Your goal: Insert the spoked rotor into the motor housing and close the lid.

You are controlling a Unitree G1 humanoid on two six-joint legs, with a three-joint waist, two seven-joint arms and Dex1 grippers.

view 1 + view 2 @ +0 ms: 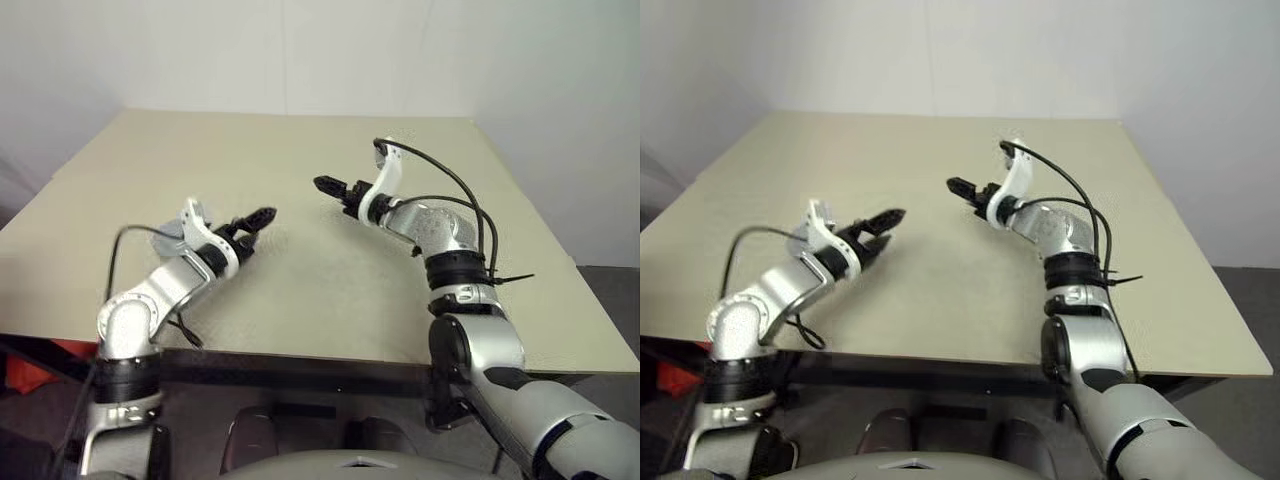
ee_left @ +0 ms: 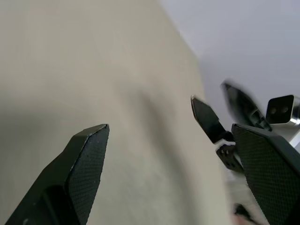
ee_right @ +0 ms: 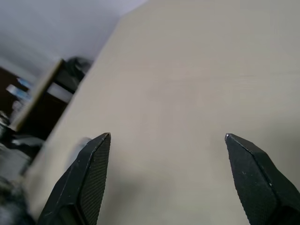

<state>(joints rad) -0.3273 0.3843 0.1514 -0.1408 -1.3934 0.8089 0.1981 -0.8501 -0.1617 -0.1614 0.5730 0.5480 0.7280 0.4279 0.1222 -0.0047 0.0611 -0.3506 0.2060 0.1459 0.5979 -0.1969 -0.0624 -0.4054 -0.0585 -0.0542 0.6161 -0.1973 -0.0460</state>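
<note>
Beige table (image 1: 300, 290), both jaws spread empty above it, no legible writing

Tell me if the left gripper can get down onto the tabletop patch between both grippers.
Probably yes: the left gripper, open, hovers well above the tabletop, apart from the right gripper, and that patch looks bare.

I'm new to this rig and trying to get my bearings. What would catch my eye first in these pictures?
Two silver arms reach over a beige table, their black grippers pointed toward each other above its middle. The left gripper and the right gripper both stand open with nothing between the fingers, a gap of tabletop between them. A black cable loops over the right arm's wrist.
</note>
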